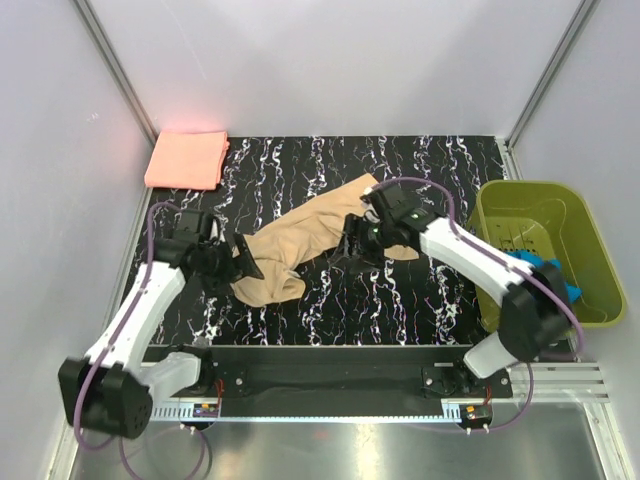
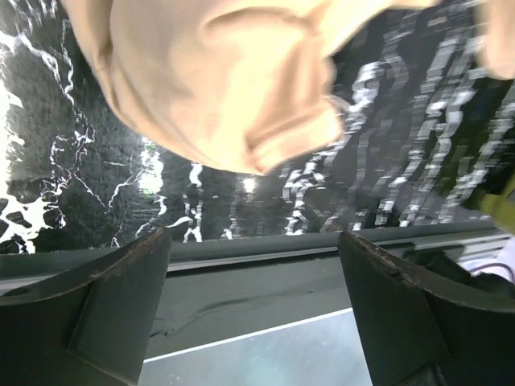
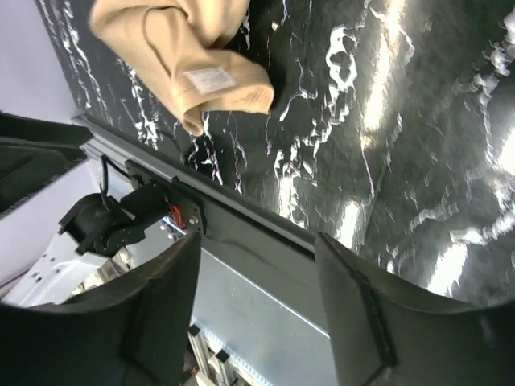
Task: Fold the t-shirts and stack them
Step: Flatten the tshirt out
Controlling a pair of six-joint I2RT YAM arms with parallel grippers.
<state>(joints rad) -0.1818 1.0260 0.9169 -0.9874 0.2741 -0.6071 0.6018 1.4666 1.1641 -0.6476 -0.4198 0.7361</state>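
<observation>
A tan-beige t-shirt (image 1: 300, 240) lies crumpled in a long diagonal heap mid-table. It also shows in the left wrist view (image 2: 225, 80) and, with its label, in the right wrist view (image 3: 185, 64). A salmon-pink t-shirt (image 1: 187, 158) lies folded at the back left corner. My left gripper (image 1: 243, 262) is at the tan shirt's near left end; in the left wrist view it (image 2: 253, 265) is open and empty, the cloth beyond its tips. My right gripper (image 1: 352, 243) is at the shirt's right side, open and empty in the right wrist view (image 3: 257, 265).
An olive-green plastic basket (image 1: 530, 188) stands at the right edge with a blue object (image 1: 552, 272) inside, close to my right arm. The table is black with white marbling (image 1: 400, 290). White walls enclose the back and sides. A metal rail (image 1: 330, 375) runs along the near edge.
</observation>
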